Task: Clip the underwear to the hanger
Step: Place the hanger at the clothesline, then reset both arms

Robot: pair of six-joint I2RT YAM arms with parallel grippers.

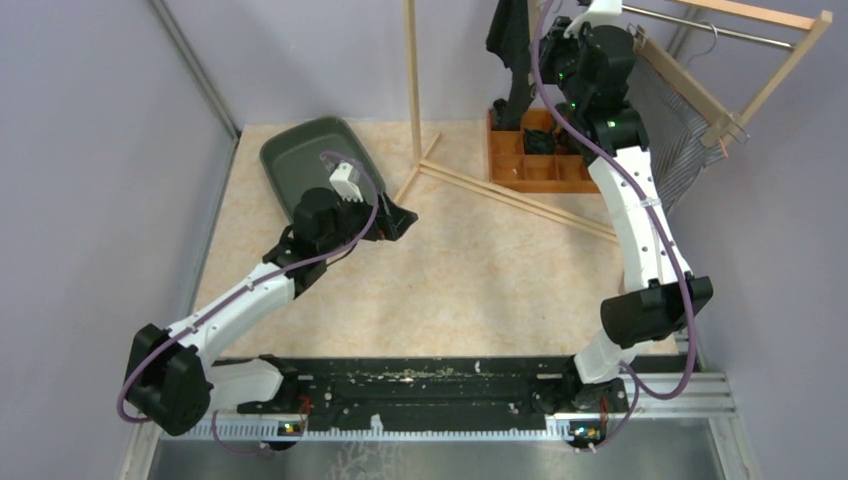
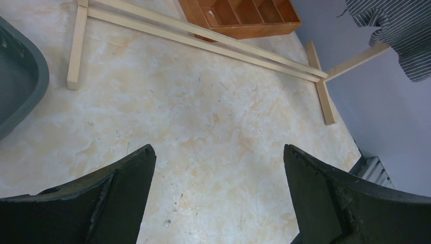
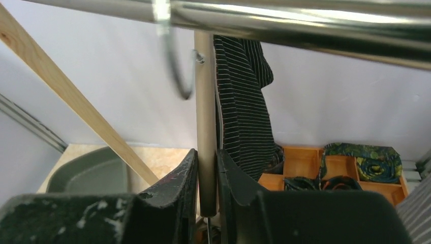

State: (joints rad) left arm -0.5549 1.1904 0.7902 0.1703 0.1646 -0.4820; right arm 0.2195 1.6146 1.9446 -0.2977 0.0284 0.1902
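The underwear [image 3: 244, 101], dark cloth with thin pale stripes, hangs down along the hanger's beige bar [image 3: 205, 91]. The hanger's wire hook [image 3: 175, 66] loops over the steel rail [image 3: 305, 25]. My right gripper [image 3: 207, 152] is raised at the rail with the bar's lower end between its fingers, which press on both sides of it. From above, the underwear [image 1: 510, 50] shows as a dark shape just left of the right wrist. My left gripper [image 2: 218, 152] stands wide open low over the bare table, holding nothing, beside the tray [image 1: 395, 220].
A grey tray [image 1: 305, 150] lies at the back left. A wooden divided box [image 1: 540, 165] at the back holds rolled patterned garments [image 3: 376, 162]. The wooden rack's foot bars [image 2: 203, 38] cross the table. A grey striped cloth [image 1: 680, 130] hangs at the right.
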